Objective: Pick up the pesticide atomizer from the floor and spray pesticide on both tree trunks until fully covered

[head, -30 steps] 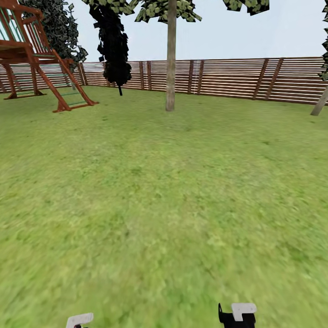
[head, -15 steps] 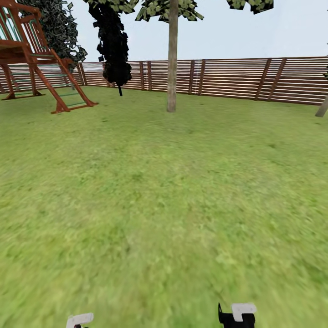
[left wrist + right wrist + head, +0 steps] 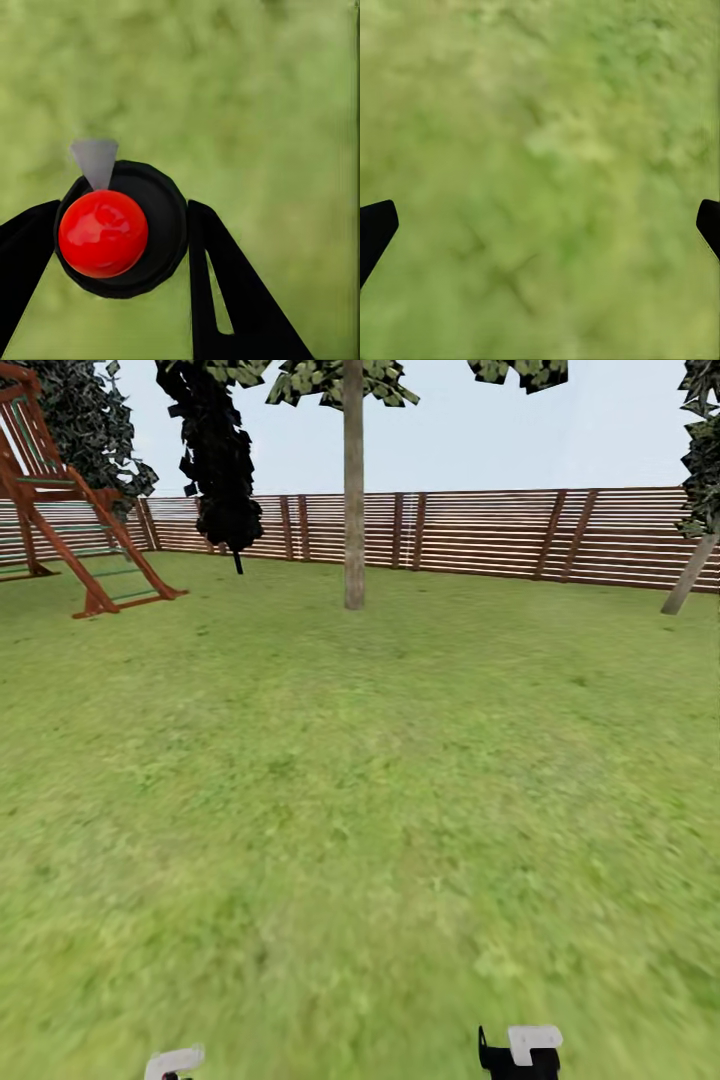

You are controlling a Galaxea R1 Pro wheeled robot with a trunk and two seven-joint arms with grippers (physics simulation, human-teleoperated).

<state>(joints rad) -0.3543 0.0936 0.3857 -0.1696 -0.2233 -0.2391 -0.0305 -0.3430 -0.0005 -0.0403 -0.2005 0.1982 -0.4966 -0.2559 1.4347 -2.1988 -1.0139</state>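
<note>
In the left wrist view my left gripper [image 3: 124, 225] is shut on the pesticide atomizer [image 3: 161, 217], a black round bottle with a red top and a small grey nozzle. It hangs over grass. My right gripper [image 3: 544, 217] is open over bare grass, its black fingertips [image 3: 376, 225] far apart. Ahead in the garden stands a tree with a straight, pale mottled trunk [image 3: 354, 510], well beyond arm's reach. A second, leaning trunk [image 3: 688, 578] rises at the far right by the fence. The paved floor is out of view.
Green lawn [image 3: 360, 780] stretches from me to the brown slat fence [image 3: 500, 530]. A red-brown wooden play frame [image 3: 70, 530] stands at the far left. A narrow black columnar tree [image 3: 215, 460] grows near the fence. The ends of both arms [image 3: 175, 1062] [image 3: 522, 1050] show at the bottom edge.
The whole head picture has slid left, so the camera has turned right. The leaning trunk at the right has come further into view. Both arms keep their place in the picture.
</note>
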